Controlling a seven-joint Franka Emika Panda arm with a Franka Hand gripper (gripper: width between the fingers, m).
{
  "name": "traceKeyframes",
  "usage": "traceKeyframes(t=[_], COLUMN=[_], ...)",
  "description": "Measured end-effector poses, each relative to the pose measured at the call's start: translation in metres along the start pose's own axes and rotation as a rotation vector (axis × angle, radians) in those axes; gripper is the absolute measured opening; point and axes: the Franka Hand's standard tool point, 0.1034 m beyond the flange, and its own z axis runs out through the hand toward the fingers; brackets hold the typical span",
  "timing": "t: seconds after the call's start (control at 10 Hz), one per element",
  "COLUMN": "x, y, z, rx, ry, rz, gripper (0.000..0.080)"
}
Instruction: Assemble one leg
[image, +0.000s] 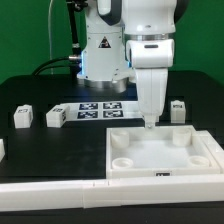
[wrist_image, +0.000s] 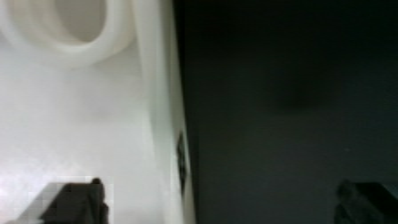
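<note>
Small white legs with marker tags stand on the black table: two at the exterior view's left (image: 22, 117) (image: 55, 116) and one at the right (image: 178, 109). The large white tabletop (image: 160, 160) with round corner sockets lies at the front right. My gripper (image: 150, 121) points down over the tabletop's far edge, left of the right-hand leg. In the wrist view my gripper (wrist_image: 217, 203) is open and holds nothing; one fingertip (wrist_image: 71, 202) is over the tabletop (wrist_image: 89, 120), the other over the dark table. A corner socket (wrist_image: 68, 22) shows. No leg shows in the wrist view.
The marker board (image: 100, 110) lies behind the gripper near the robot base. A long white bar (image: 50, 190) runs along the front edge. Another white piece (image: 2, 149) is cut off at the exterior view's left edge.
</note>
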Motion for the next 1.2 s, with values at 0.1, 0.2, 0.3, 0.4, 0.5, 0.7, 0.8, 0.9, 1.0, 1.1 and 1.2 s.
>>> traceKeyframes(t=[0.1,0.2,0.3,0.4,0.5,0.7,0.8,0.9,1.0,1.1,1.2], x=[0.0,0.0,0.0,0.0,0.001,0.0,0.001,0.006,0.012,0.019,0.028], y=[-0.001,-0.001,-0.001,-0.001,-0.001,-0.006,-0.011,-0.016,-0.02,-0.023,-0.027], z=[0.002,0.002,0.002,0.002,0.002,0.0,0.0,0.001,0.002,0.003,0.003], rx=[0.004,0.004,0.005,0.007,0.01,0.008,0.004,0.01,0.019,0.034,0.048], ry=[0.0,0.0,0.001,0.004,0.007,0.035,0.048,0.058,0.062,0.064,0.065], rz=[0.016,0.049,0.09,0.181,0.295,0.616,0.726,0.879,0.988,1.156,1.301], gripper=[0.0649,0.0649,0.0649,0.0649,0.0649,0.0649,0.0649,0.0649,0.0649,0.0649,0.0649])
